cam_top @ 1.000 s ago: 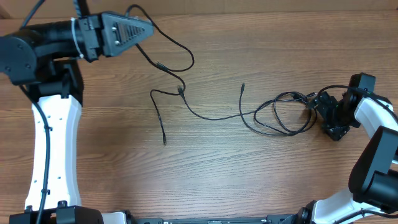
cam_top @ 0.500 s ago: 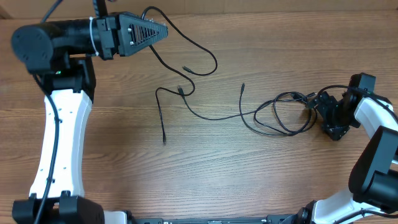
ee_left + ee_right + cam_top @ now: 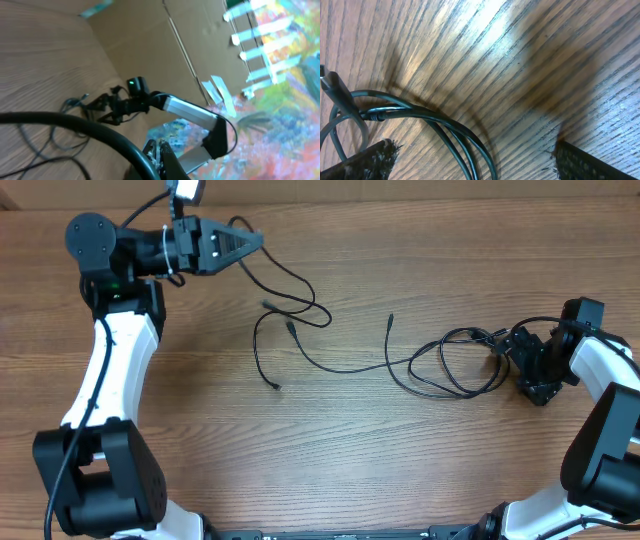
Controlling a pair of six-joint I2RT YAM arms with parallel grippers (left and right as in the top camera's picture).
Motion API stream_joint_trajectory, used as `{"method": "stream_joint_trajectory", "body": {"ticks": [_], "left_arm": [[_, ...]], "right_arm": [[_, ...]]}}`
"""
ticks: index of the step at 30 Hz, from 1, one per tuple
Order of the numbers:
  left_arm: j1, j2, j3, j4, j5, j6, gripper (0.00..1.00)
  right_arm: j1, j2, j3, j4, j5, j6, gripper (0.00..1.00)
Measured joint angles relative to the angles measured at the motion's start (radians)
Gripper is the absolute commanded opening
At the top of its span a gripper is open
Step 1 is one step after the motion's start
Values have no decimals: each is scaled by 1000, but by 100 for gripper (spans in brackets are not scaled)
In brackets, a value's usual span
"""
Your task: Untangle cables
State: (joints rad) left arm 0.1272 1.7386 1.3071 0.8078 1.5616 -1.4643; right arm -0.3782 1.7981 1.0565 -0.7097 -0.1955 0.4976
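Observation:
Several thin black cables lie across the wooden table. My left gripper (image 3: pixel 258 240) is at the back left, lifted off the table and shut on one cable (image 3: pixel 300 285), which hangs from it and loops down to the table. In the left wrist view the pinched jaws (image 3: pixel 160 150) show that cable (image 3: pixel 90 131) crossing in front. A long strand (image 3: pixel 345 369) runs right into a tangle of loops (image 3: pixel 455 365). My right gripper (image 3: pixel 512 360) rests open at the tangle's right end. Cable strands (image 3: pixel 465 142) pass between its fingers (image 3: pixel 370 160), beside a plug (image 3: pixel 334 85).
A loose plug end (image 3: pixel 390 319) points up mid-table, and another cable end (image 3: pixel 275 386) lies left of centre. The left arm's white links (image 3: pixel 105 380) run down the left side. Cardboard and a painted wall (image 3: pixel 270 75) lie beyond the table.
The left arm has come down and turned a little with its cable. The hanging loop shifted right and the loose end at left of centre was dragged upward. The right arm has not moved.

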Motion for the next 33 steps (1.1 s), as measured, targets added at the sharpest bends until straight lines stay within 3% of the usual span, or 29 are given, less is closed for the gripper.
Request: {"method": "stream_joint_trajectory", "body": {"ticks": [13,24,26,33], "left_arm": [[82,233,-61,0,-29,104,4],[110,467,-72,-125,-100,154,4],[110,473,-75,-178,-115,189,4],[110,472,-78,-587,-299,380,4]], "right_arm": [[0,0,0,0,0,0,100],[0,0,0,0,0,0,100],[0,0,0,0,0,0,100],[0,0,0,0,0,0,100]]}}
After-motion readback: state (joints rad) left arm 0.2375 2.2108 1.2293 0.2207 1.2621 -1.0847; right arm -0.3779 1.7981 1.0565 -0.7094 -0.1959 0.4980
